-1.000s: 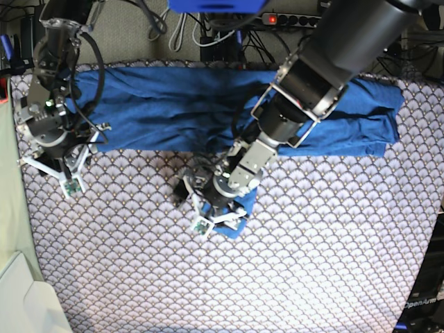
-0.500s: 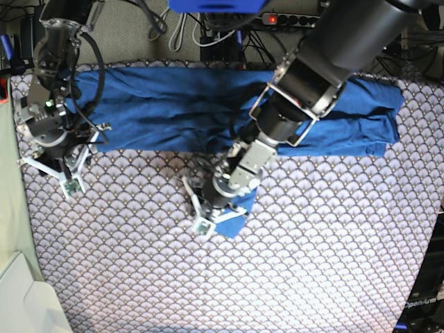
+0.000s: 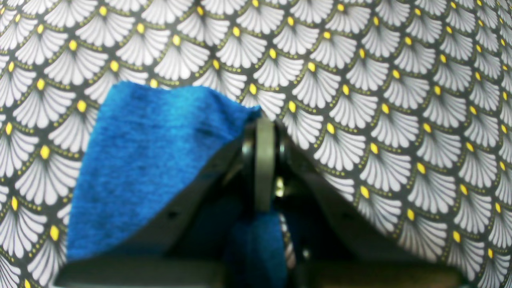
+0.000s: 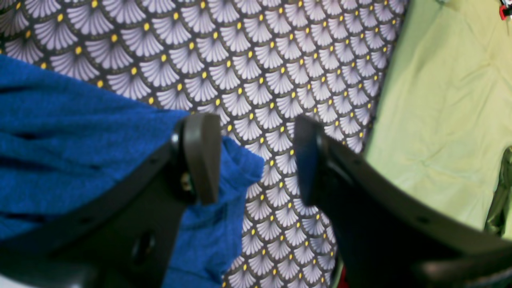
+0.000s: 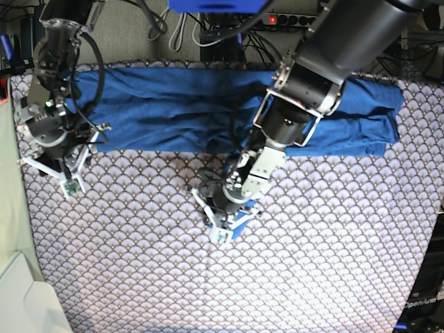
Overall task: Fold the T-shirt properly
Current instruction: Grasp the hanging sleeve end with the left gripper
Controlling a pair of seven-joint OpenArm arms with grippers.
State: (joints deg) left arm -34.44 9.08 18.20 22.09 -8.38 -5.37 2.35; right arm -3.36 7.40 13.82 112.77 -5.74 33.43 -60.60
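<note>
Left claw (image 5: 223, 223) now farther out, clamped on T-shirt (image 5: 166, 104) sleeve (right claw (image 4: 256, 160) agape) over tablecloth (image 5: 312, 263).

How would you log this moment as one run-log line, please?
left gripper: shut on T-shirt flap | right gripper: open, at shirt's end, holding nothing | T-shirt: long band across tablecloth | fold: unfinished

Left gripper (image 5: 223, 223) jaws closed, right gripper (image 5: 67, 171) parted

A robotics lab: cable tangle (image 5: 208, 31) and power strip (image 5: 295, 19) behind a patterned tablecloth (image 5: 333, 250).
</note>
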